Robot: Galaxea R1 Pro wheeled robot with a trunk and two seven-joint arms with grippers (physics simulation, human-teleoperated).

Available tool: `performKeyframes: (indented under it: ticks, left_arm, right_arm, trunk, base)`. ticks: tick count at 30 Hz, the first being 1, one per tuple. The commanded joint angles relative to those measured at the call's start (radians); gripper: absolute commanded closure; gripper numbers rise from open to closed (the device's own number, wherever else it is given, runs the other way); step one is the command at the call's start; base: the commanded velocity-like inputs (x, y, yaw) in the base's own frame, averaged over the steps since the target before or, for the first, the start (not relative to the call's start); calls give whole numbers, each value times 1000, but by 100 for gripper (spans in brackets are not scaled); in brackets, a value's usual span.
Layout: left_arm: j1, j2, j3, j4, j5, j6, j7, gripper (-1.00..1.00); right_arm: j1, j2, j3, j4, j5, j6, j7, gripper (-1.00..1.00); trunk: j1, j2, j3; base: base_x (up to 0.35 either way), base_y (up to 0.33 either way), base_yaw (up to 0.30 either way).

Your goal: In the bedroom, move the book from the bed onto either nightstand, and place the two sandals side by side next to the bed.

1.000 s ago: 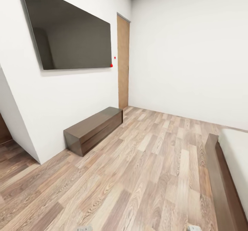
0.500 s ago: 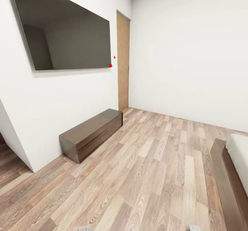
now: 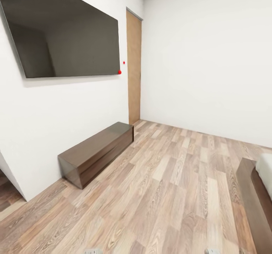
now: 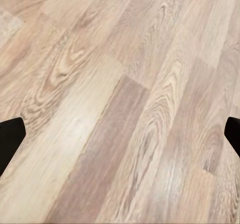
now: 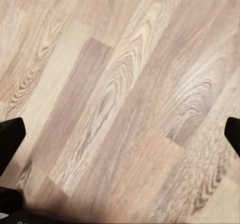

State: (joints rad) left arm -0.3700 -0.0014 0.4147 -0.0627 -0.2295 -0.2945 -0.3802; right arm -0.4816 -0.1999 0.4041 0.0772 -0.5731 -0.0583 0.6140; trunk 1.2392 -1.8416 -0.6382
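Both the left hand (image 4: 120,139) and right hand (image 5: 120,139) spread wide over wood floor (image 3: 170,193), the bed (image 3: 258,193) at lower right.

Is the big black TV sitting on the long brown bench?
No, the TV hangs on the white wall, well above the bench.

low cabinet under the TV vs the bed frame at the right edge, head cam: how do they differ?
The low cabinet stands against the left wall beneath the TV; the bed frame runs along the right edge, away from that wall. The cabinet shows whole, a closed box with a glossy top; the frame is cut off by the picture's edge. The cabinet's top is bare; the frame carries a pale mattress. Both are dark brown wood, low on the plank floor.
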Motion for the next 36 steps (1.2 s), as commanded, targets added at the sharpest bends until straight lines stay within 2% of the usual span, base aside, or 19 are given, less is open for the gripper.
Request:
performKeyframes:
  ticks: [1,10,36]
  left_arm:
    - [-1,0,9,0,-10,-3,-2,-100]
    - [0,0,9,0,-10,-3,-2,-100]
    - [0,0,9,0,-10,-3,-2,-100]
  right_arm:
    - [-2,1,8,4,-7,-6,6,-100]
    - [-2,1,8,4,-7,-6,5,-100]
    - [-2,2,9,4,-7,-6,4,-100]
  trunk:
    - [0,0,-1]
    - [0,0,-1]
    - [0,0,-1]
  base:
    - [331,0,-139]
    - [332,0,-178]
    - [332,0,-6]
